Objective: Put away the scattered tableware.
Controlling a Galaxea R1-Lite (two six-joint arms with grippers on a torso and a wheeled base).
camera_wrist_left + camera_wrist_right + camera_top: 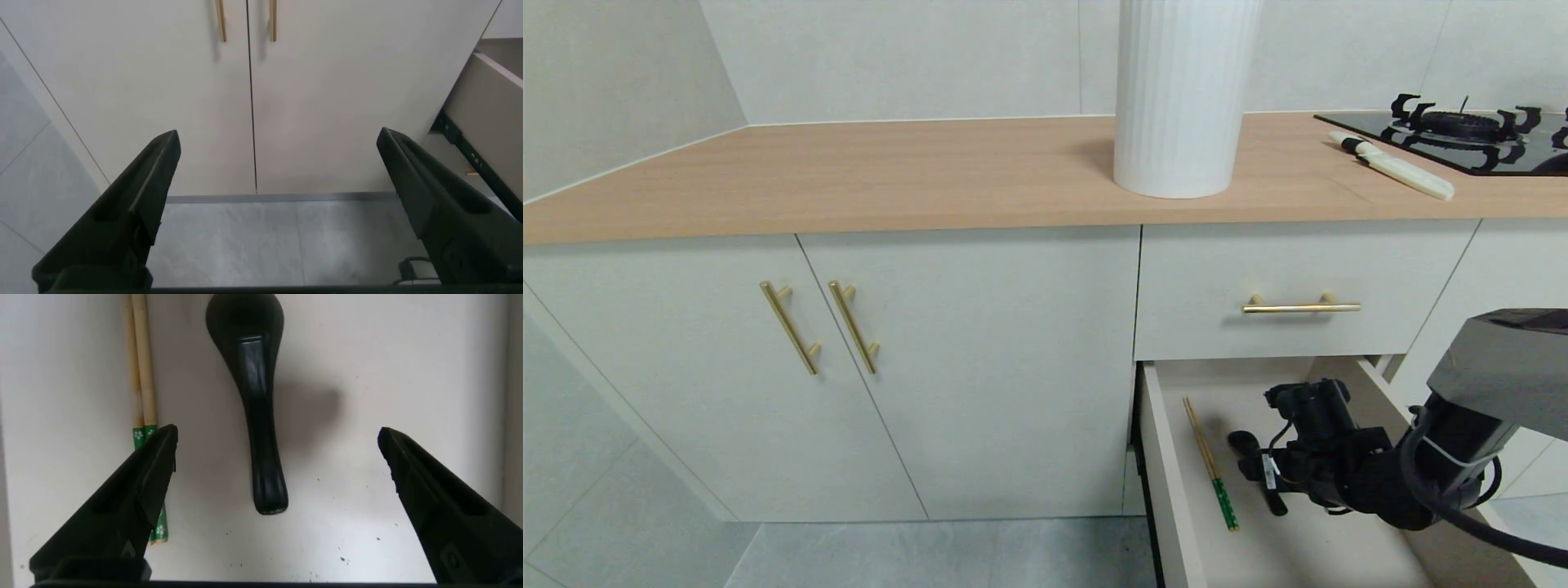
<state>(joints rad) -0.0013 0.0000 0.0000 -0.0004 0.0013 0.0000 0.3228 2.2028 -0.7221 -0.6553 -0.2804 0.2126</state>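
Note:
The lower drawer (1168, 482) stands pulled out. On its floor lie a pair of wooden chopsticks (1210, 464) with green ends and, beside them, a black spoon (1244, 443). My right gripper (1311, 445) hangs over the drawer, above the spoon. In the right wrist view the right gripper (278, 439) is open, and the spoon (257, 416) lies loose on the floor between its fingers, with the chopsticks (143, 392) off to one side. A white-bladed knife (1392, 166) lies on the wooden counter (890, 171). My left gripper (278, 140) is open and holds nothing, low in front of the cabinet doors (253, 90).
A tall white ribbed cylinder (1180, 98) stands on the counter, with a black gas hob (1462, 135) at the far right, next to the knife. The upper drawer (1298, 286) is closed. The open drawer's side (490, 106) juts out near the left gripper, over grey floor tiles (270, 245).

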